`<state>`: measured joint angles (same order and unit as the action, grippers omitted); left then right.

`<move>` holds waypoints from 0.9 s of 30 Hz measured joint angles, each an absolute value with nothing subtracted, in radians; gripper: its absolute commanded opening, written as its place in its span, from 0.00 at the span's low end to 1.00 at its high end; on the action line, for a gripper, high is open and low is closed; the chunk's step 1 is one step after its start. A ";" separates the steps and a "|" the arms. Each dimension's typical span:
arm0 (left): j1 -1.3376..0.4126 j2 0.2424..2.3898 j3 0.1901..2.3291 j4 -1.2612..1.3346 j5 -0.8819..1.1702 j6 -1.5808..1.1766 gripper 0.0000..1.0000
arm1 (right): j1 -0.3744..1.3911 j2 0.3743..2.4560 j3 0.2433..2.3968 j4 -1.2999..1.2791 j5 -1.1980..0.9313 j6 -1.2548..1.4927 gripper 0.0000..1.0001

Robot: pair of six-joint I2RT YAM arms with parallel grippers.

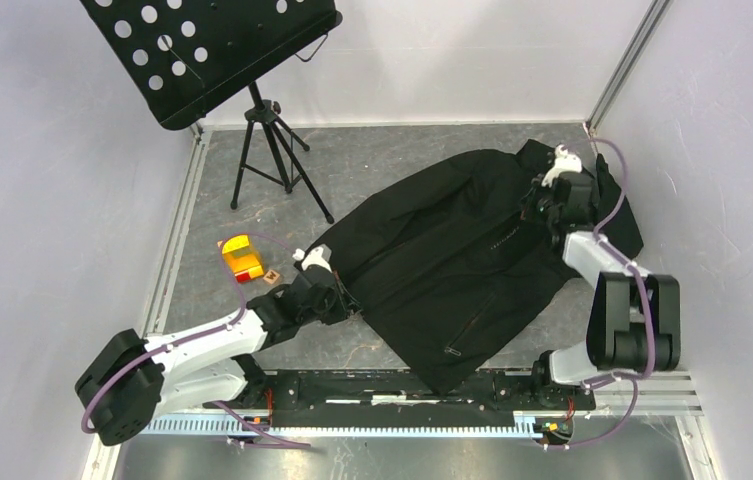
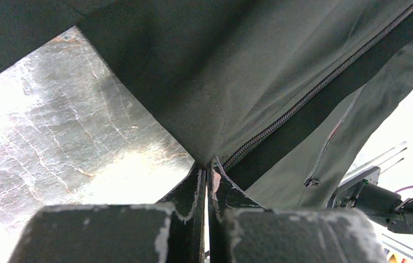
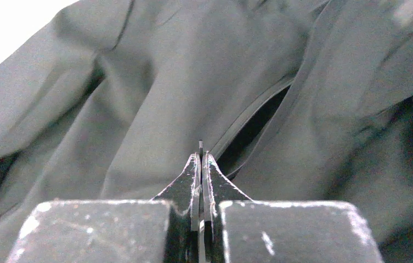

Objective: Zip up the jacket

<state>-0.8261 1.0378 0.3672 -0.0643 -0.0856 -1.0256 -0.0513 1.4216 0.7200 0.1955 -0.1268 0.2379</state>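
Note:
The black jacket (image 1: 442, 260) lies flat and diagonal on the grey table, collar at the far right, hem at the near left. My left gripper (image 1: 337, 292) is shut on the hem corner beside the front zipper (image 2: 303, 98). In the left wrist view the jaws (image 2: 208, 164) pinch the fabric (image 2: 220, 66), with the pocket zip (image 2: 312, 181) to the right. My right gripper (image 1: 544, 200) is near the collar. In the right wrist view it (image 3: 201, 156) is shut on a thin dark zipper pull (image 3: 200, 144) over the jacket (image 3: 138, 109). A dark open gap (image 3: 253, 126) runs beyond the pull.
A black perforated music stand (image 1: 202, 50) on a tripod (image 1: 272, 150) stands at the far left. A yellow and red block (image 1: 242, 258) and a small brown piece (image 1: 272, 275) lie left of the hem. Walls close both sides; a rail (image 1: 372, 400) runs along the near edge.

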 measured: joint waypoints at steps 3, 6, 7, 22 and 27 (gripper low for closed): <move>-0.826 1.038 0.389 -0.089 -0.086 -1.007 0.02 | -0.126 1.507 0.823 0.188 -0.134 0.192 0.00; -0.826 1.038 0.406 -0.107 -0.084 -0.985 0.02 | -0.187 1.589 0.922 0.173 -0.130 0.146 0.00; -0.826 1.038 0.407 -0.108 -0.083 -0.981 0.02 | -0.204 1.618 0.958 0.165 -0.130 0.130 0.00; -0.912 1.136 0.449 -0.108 -0.070 -0.953 0.02 | -0.332 1.914 1.283 0.110 -0.006 -0.046 0.00; -0.936 1.139 0.466 -0.115 -0.073 -0.953 0.27 | -0.315 1.925 1.325 0.055 0.052 -0.076 0.69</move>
